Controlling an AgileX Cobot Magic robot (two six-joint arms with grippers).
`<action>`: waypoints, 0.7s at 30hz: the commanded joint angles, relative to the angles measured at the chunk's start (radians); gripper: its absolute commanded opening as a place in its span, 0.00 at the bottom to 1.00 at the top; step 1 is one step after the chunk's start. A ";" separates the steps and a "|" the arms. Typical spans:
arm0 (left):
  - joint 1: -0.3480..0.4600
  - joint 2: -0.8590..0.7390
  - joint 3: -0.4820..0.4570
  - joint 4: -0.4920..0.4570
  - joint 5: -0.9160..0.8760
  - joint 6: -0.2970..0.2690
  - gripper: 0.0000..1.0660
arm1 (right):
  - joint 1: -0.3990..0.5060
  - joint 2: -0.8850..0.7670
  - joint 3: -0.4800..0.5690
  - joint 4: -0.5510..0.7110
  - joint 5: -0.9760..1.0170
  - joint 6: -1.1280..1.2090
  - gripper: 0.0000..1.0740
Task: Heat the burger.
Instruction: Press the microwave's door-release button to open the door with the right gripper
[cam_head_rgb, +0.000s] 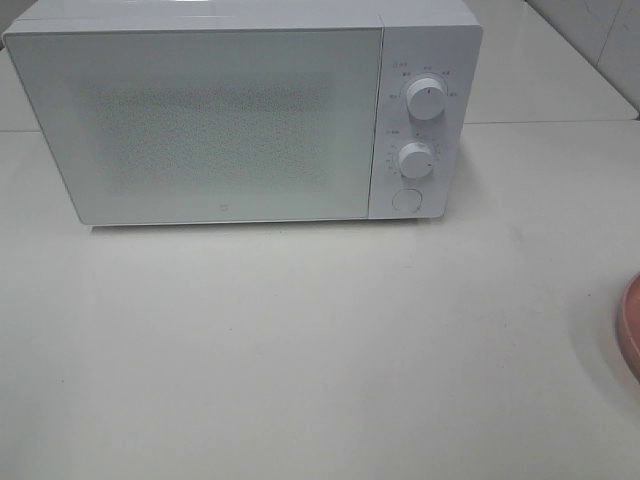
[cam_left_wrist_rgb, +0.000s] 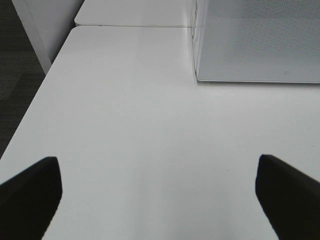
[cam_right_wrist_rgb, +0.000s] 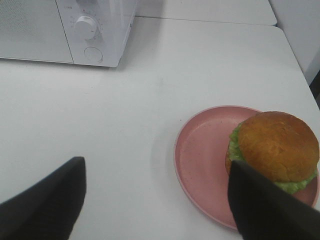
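A white worktop (cam_head_rgb: 300, 350) fills the scene, with a white microwave (cam_head_rgb: 200, 120) standing toward its back edge, door closed and two knobs (cam_head_rgb: 426, 100) on the panel at its right side. The burger (cam_right_wrist_rgb: 277, 145) sits on a round pink plate (cam_right_wrist_rgb: 200, 160) near the worktop's right edge, well in front of the microwave and off to its right. In the high view only a sliver of the plate shows, at the frame's border.

The right tool (cam_right_wrist_rgb: 157, 170) hangs above the worktop with its dark fingers (cam_right_wrist_rgb: 50, 200) spread wide, gripping nothing. The burger lies just ahead of one finger rather than in the gap. That finger covers the burger's near side, so whether they touch cannot be told. The bare part of the plate lies ahead of the gap.

The left tool (cam_left_wrist_rgb: 157, 167) hangs over bare worktop near the left edge, its fingers (cam_left_wrist_rgb: 285, 195) spread as wide, empty, facing the microwave's lower left front corner. Neither arm shows in the high view.
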 joint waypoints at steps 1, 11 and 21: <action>0.002 -0.023 0.002 -0.010 -0.016 -0.004 0.92 | -0.006 -0.026 0.003 0.001 -0.011 -0.001 0.70; 0.002 -0.023 0.002 -0.010 -0.016 -0.004 0.92 | -0.006 -0.026 0.003 0.001 -0.011 -0.001 0.70; 0.002 -0.023 0.002 -0.010 -0.016 -0.004 0.92 | -0.006 0.107 -0.024 -0.001 -0.068 0.003 0.70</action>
